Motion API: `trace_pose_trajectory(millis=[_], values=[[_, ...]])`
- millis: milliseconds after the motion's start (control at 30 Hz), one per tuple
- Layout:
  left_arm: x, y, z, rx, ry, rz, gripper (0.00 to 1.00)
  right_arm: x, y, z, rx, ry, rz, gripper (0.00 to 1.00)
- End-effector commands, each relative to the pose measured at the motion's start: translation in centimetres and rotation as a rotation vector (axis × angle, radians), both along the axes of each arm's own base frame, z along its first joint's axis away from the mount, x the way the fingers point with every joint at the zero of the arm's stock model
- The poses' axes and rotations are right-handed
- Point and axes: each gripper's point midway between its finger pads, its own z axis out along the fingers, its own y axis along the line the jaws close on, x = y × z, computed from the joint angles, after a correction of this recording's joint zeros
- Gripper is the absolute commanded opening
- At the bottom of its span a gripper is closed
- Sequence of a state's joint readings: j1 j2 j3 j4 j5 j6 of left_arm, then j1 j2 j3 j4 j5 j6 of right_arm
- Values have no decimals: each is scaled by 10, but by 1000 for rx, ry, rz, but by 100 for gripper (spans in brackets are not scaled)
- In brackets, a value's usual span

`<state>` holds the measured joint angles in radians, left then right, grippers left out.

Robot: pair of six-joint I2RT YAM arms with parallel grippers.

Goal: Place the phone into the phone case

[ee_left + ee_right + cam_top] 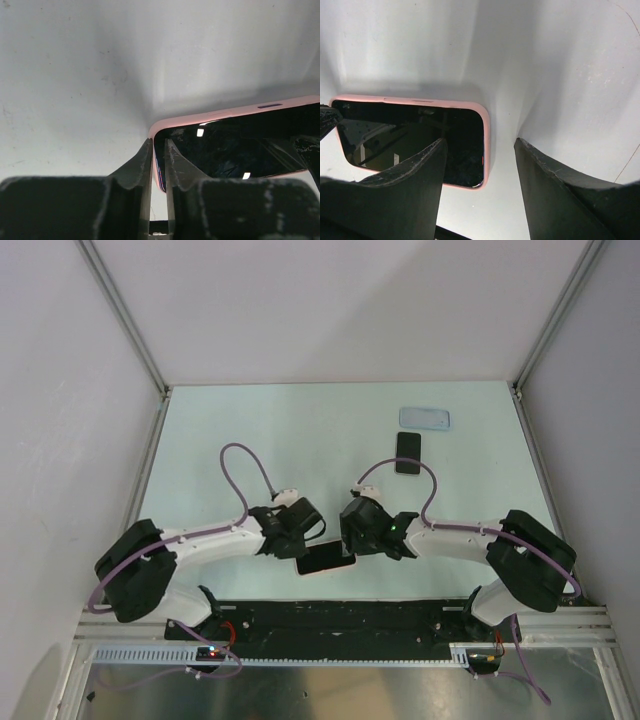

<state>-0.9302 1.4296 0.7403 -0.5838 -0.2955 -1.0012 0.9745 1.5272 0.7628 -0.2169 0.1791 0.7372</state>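
Phone (pixel 407 452): flat, black-faced, round-cornered, glossy face up, laid ungripped on the pale worktop (pixel 250 420), between the two claws. Phone case (pixel 425 419), pink, is seen around the phone's edge. Left claw (pixel 158 142) is nearly closed, opening at the phone's short edge. Right claw (pixel 480 141) is held wide at the phone's other end, gripping nothing.

We log left arm (pixel 210 540) and right arm (pixel 455 533): white link tubes, bulky black joint housings; purple cable (pixel 240 455) looping off each wrist; tool fingers (pixel 135 170) matte black, wedge-shaped, rough-grained edges; small green light (pixel 395 528) on right wrist; bases on black rail (pixel 330 625).
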Motion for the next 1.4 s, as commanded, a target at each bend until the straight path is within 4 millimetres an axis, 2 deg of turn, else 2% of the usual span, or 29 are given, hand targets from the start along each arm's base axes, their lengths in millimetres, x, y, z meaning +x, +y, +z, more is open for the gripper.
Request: trace_pose_trajectory(millis=[0,100,233,433,1133,1267,1367], values=[[-24,3,-9,-20,128,-43,20,-2,-10,1,-53,-10,0,63],[-18,1,9,-52,94,-46,27,0,-10,1,-48,-9,1,63],[-24,3,15,-85,96,-34,28,1,-9,1,-41,-6,1,63],[-35,5,13,-115,123,-29,28,1,-7,0,-27,4,6,63],[-44,-3,-4,-116,165,-55,25,1,-5,-4,-22,19,8,63],[-43,-7,-1,-133,161,-58,25,0,-6,-5,-29,19,8,63],[-41,-13,10,-173,142,-65,25,1,-6,-6,-32,19,6,63]])
